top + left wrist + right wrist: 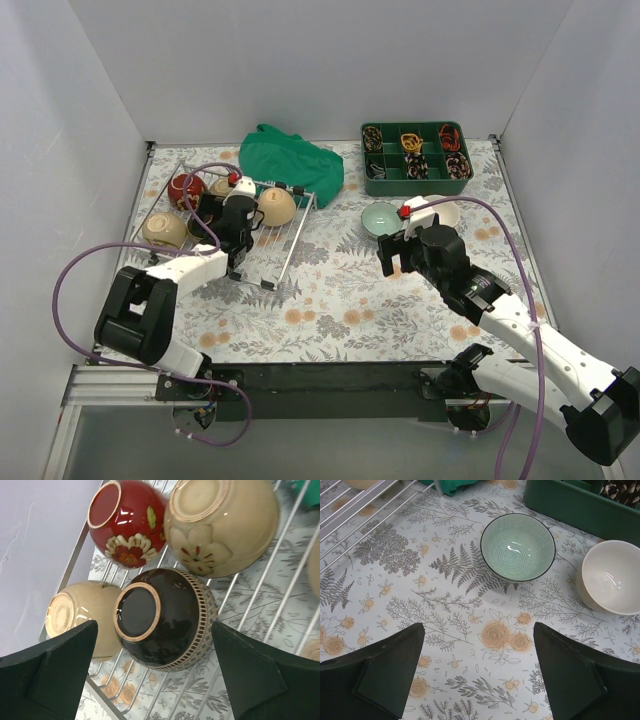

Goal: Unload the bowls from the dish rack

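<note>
The silver wire dish rack [268,258] sits at the left of the table. It holds upside-down bowls: a red floral one [127,522], a beige floral one [222,525], a plain beige one [80,612] and a dark brown-black one [165,620]. My left gripper [155,680] is open and hovers over the rack, with the dark bowl just beyond its fingertips, untouched. In the top view it [222,212] covers most of that bowl. My right gripper [477,675] is open and empty above the tablecloth. A pale green bowl [518,547] and a cream bowl [612,577] stand upright on the table ahead of it.
A green compartment tray [416,172] of small items stands at the back right. A green cloth [290,160] lies bunched behind the rack. White walls close in the table on three sides. Another beige bowl [277,205] sits at the rack's right end.
</note>
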Controlling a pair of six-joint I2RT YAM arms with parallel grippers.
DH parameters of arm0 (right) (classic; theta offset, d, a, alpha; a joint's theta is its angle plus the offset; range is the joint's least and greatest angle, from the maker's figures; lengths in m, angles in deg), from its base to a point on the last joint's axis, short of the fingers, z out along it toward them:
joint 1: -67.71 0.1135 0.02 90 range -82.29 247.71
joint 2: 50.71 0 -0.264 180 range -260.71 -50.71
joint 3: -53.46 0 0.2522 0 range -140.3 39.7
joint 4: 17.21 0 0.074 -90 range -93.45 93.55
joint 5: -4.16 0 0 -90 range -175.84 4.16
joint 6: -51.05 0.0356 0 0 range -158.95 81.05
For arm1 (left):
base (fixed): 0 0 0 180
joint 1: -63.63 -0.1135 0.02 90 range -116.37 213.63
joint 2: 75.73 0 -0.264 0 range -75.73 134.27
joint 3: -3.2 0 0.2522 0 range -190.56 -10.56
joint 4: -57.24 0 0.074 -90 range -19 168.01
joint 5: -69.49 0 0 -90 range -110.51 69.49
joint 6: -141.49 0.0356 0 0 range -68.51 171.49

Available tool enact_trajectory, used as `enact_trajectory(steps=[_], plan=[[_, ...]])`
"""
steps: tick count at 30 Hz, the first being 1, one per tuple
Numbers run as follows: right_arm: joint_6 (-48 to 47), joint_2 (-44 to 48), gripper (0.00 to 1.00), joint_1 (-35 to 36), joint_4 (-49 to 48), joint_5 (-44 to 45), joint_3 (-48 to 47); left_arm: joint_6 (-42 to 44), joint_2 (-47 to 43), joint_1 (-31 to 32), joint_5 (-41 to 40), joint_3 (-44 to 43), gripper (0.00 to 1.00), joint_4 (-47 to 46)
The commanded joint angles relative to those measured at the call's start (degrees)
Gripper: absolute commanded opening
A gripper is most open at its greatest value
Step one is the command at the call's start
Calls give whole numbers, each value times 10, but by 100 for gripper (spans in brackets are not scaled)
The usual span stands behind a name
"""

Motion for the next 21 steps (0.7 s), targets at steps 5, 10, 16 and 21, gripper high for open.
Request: enact_trajectory(steps=[5,10,16,21], plan=[[4,3,98,2,-29,-16,5,-13,29,-42,-12,-51,98,38],[3,-8,98,2,-29,-21,5,-33,43,-45,27,-74,98,88],[2,-14,98,2,-30,-23,5,-35,47,-45,50,-83,98,143],[1,-22,98,2,-32,-29,6,-14,68,-45,45,-91,98,152]])
